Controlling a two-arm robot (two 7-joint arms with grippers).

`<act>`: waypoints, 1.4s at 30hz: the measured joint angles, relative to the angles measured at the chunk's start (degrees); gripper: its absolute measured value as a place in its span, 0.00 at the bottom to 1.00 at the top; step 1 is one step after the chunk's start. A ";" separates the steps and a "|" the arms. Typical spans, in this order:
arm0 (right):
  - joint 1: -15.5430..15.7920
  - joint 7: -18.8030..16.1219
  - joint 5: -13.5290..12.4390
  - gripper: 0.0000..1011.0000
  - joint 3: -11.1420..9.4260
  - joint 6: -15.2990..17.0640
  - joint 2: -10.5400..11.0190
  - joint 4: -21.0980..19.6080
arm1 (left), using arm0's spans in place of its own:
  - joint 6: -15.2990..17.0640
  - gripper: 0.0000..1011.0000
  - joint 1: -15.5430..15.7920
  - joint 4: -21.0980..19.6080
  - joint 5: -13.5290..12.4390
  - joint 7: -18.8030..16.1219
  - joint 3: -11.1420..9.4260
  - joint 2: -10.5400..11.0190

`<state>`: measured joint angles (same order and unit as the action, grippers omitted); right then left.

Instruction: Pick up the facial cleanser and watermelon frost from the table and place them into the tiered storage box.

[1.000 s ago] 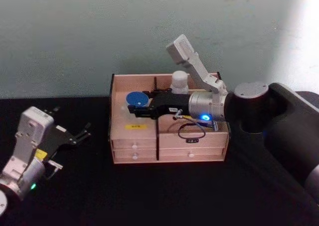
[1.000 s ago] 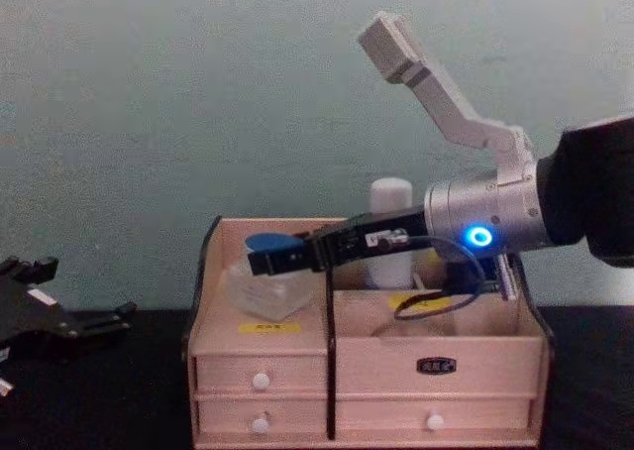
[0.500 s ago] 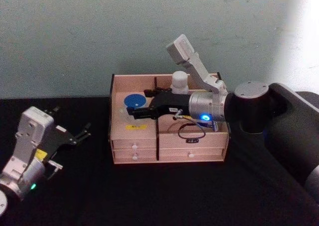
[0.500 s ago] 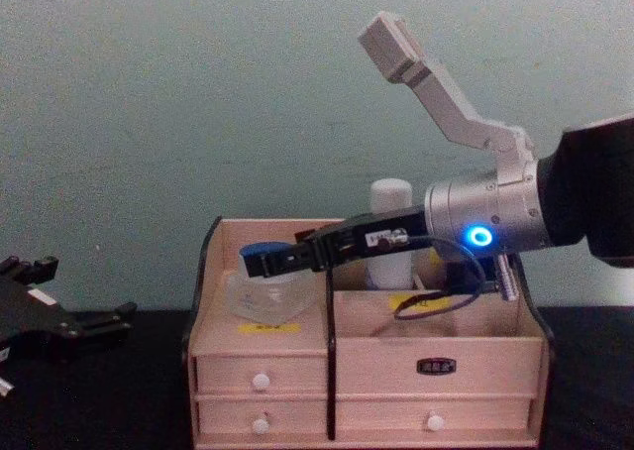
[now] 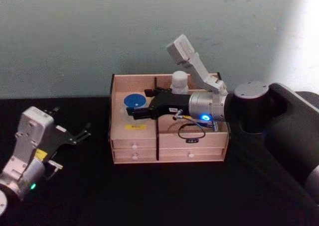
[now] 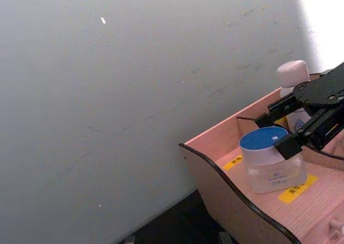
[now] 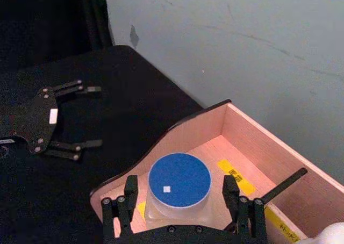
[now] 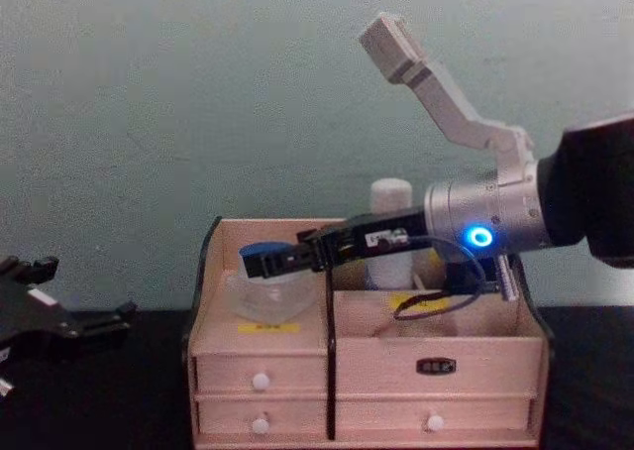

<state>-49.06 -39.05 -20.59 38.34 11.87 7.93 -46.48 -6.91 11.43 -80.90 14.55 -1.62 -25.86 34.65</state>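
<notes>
Blue-lidded clear jar (image 7: 179, 186) sits in the left compartment of the tiered storage box (image 5: 169, 154), and the right gripper (image 7: 179, 201) straddles it with its fingers spread just clear of the jar's sides: the placing step looks all but done. A white-capped bottle (image 5: 180, 81) already stands at the box's twelve o'clock. Next comes a straight lift out, minding the centre divider and the back wall close behind. Left gripper (image 5: 70, 134) waits open over the black table (image 5: 149, 196), well apart at nine o'clock.
</notes>
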 joint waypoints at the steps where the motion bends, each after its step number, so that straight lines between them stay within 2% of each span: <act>1: 0.11 0.00 -0.06 0.99 -0.08 -0.01 0.05 -0.18 | 0.00 0.99 0.00 0.00 0.00 0.00 0.00 0.00; 10: 2.71 0.29 -1.43 0.99 -1.96 -0.36 2.19 -7.25 | 0.00 0.99 0.00 0.00 0.00 0.00 0.00 0.00; 19: 6.82 3.20 -3.71 0.99 -4.93 -1.64 6.51 -18.94 | 0.00 0.99 0.00 0.00 0.00 0.00 0.00 0.00; 24: 9.69 6.89 -4.18 0.99 -7.16 -2.82 9.40 -25.11 | 0.00 0.99 0.00 0.00 0.00 0.00 0.00 0.00; 25: 10.86 8.61 -4.14 0.99 -8.04 -3.14 10.34 -26.99 | 0.00 0.99 0.00 0.00 0.00 0.00 0.00 0.00; 28: 12.86 11.35 -4.06 0.99 -9.64 -3.55 11.49 -29.34 | 0.00 0.99 0.00 -0.01 0.00 0.00 0.00 0.00; 29: 14.27 13.14 -4.00 0.99 -10.79 -3.76 12.17 -30.74 | 0.00 0.99 0.00 0.00 0.00 0.00 0.00 0.00; 35: 18.85 18.80 -3.51 0.99 -15.02 -4.05 13.79 -33.53 | 0.00 0.99 0.00 0.00 0.00 0.00 0.00 0.00; 36: 20.02 20.11 -3.39 0.99 -16.21 -4.05 14.09 -33.86 | 0.00 0.99 0.00 0.00 0.00 0.00 0.00 0.00; 42: 23.92 24.74 -2.55 0.99 -20.02 -4.57 14.55 -34.17 | 0.00 0.99 0.00 0.00 0.00 0.00 0.00 0.00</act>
<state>-25.14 -14.31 -23.15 18.32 7.30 22.49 -80.64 -6.91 11.43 -80.90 14.55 -1.62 -25.86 34.64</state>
